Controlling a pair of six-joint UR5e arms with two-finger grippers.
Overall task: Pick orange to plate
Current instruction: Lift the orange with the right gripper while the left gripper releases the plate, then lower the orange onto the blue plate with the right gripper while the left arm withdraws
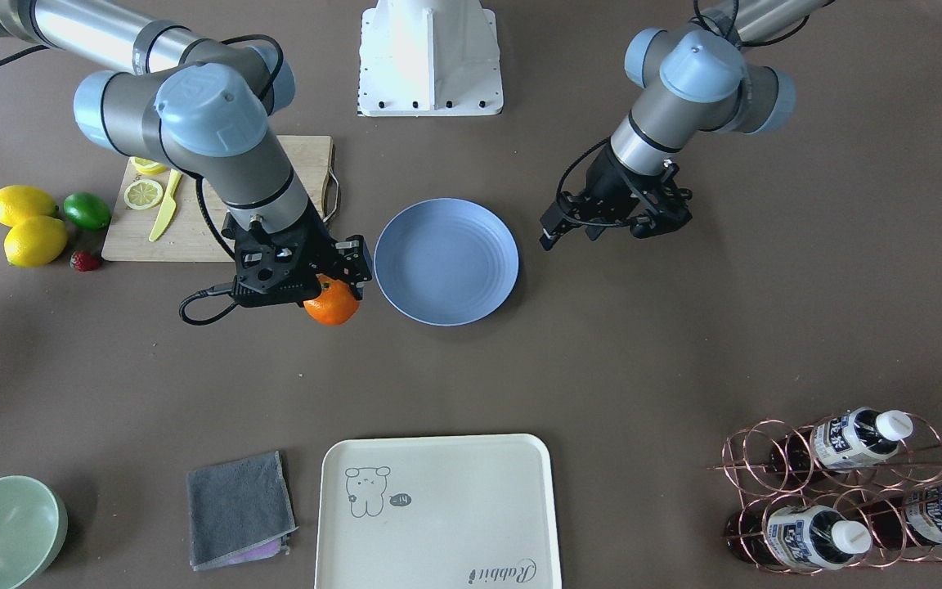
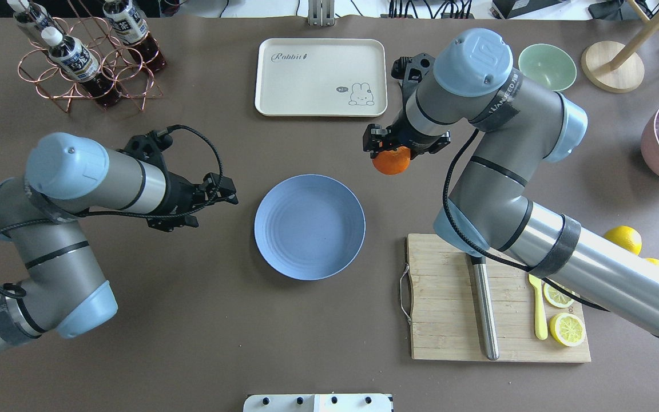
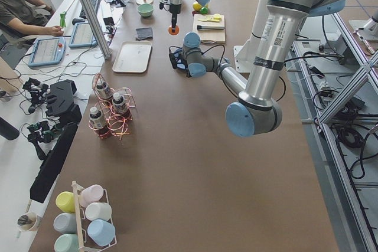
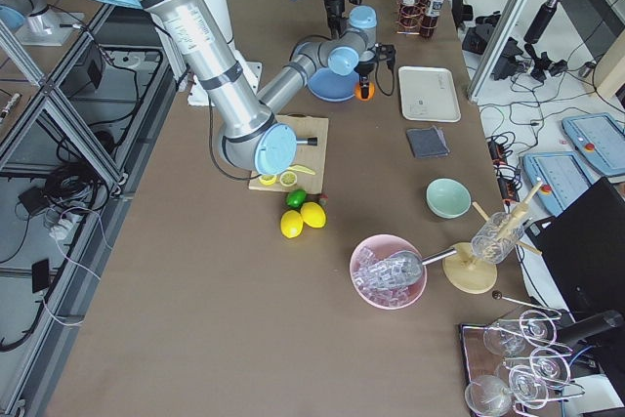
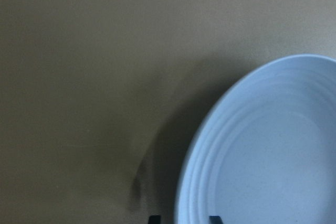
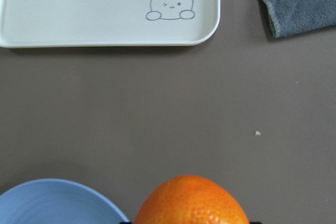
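1. The right tool [image 1: 332,286] is clamped on the orange [image 1: 332,307]. Its fingers grip the upper sides of the fruit, and the lower half bulges out beneath them.
2. The orange hangs just beside the plate [image 1: 446,262], close to the rim but not over it. How high it sits above the counter [image 1: 602,368] is hard to judge from these views.
3. The step in hand looks like the carry across. The fruit needs to clear the rim before it moves sideways, because a knock there would shove the shallow plate.
4. The best release point is over the middle rings, not the edge.
5. The tool should come down low before it parts. A round fruit dropped from any height will likely roll, and the plate's lip is slight.
6. The left tool [image 2: 221,191] hovers on the far side of the plate with its fingers apart and nothing in them, and it is not in the way of the carry.
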